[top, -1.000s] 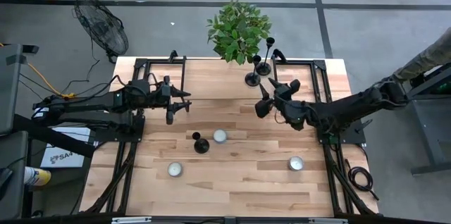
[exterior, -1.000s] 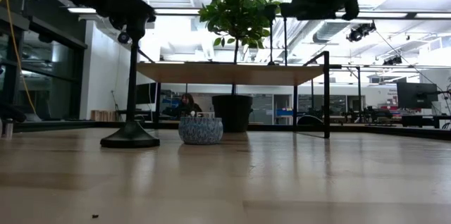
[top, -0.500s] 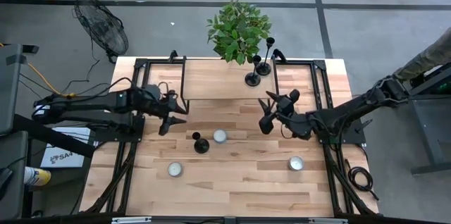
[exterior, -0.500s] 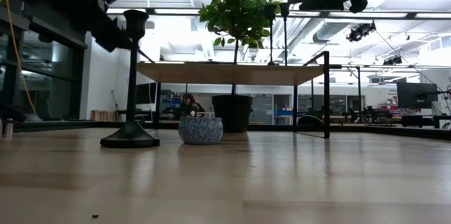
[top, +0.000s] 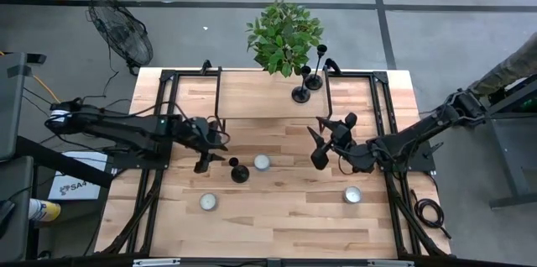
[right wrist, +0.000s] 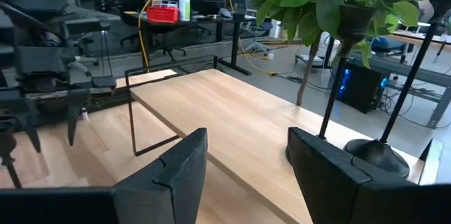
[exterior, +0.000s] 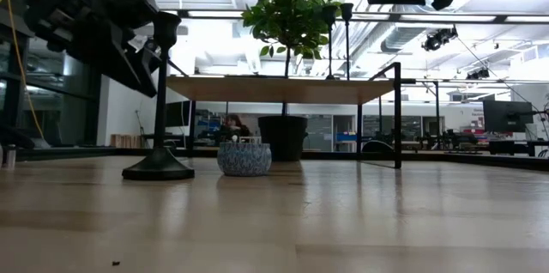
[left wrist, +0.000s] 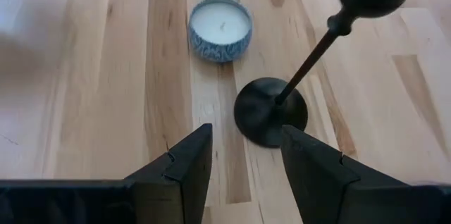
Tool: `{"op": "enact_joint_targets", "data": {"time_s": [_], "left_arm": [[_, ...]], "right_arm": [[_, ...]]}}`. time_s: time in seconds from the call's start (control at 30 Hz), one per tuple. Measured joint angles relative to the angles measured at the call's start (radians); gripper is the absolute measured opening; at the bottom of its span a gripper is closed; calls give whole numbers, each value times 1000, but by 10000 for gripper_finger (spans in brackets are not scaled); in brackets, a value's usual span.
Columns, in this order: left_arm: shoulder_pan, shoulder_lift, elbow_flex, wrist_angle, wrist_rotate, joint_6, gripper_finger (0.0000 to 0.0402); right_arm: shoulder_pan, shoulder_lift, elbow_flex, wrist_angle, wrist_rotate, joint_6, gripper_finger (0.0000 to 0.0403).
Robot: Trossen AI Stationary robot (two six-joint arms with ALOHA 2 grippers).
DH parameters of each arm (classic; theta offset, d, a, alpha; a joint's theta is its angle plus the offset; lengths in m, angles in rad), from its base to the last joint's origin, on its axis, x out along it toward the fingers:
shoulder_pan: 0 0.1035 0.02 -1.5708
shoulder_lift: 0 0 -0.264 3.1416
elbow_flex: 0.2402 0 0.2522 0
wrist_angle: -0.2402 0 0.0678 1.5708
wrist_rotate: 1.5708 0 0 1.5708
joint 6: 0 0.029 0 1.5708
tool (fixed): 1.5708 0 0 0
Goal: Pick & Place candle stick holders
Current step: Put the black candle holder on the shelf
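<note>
The left gripper point(top: 201, 164) has swung in beside the lone candlestick holder point(top: 239, 170), jaws parted and empty; a grasp looks imminent. The right gripper point(top: 317, 158), also open and empty, has drifted off the two placed holders point(top: 306, 82).

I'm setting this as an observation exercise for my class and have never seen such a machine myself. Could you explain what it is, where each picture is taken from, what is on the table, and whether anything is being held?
Two dark robot arms work at a wooden table. One picture looks straight down, one looks level along the tabletop, and one comes from a camera on each wrist. The left gripper is open and empty, poised beside a black candlestick holder standing mid-table. The right gripper is also open and holds nothing. Two more candlestick holders stand at the far edge beside a potted plant. Three small white candles sit on the table.
</note>
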Motion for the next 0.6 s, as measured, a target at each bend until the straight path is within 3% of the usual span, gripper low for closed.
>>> {"op": "enact_joint_targets", "data": {"time_s": [0.33, 0.6], "left_arm": [[0, 11, 0, 10, 56, -3, 171], [0, 146, -2, 121, 132, 31, 201]], "right_arm": [[20, 0, 0, 0, 2, 5, 192], [20, 0, 0, -5, -5, 7, 193]]}}
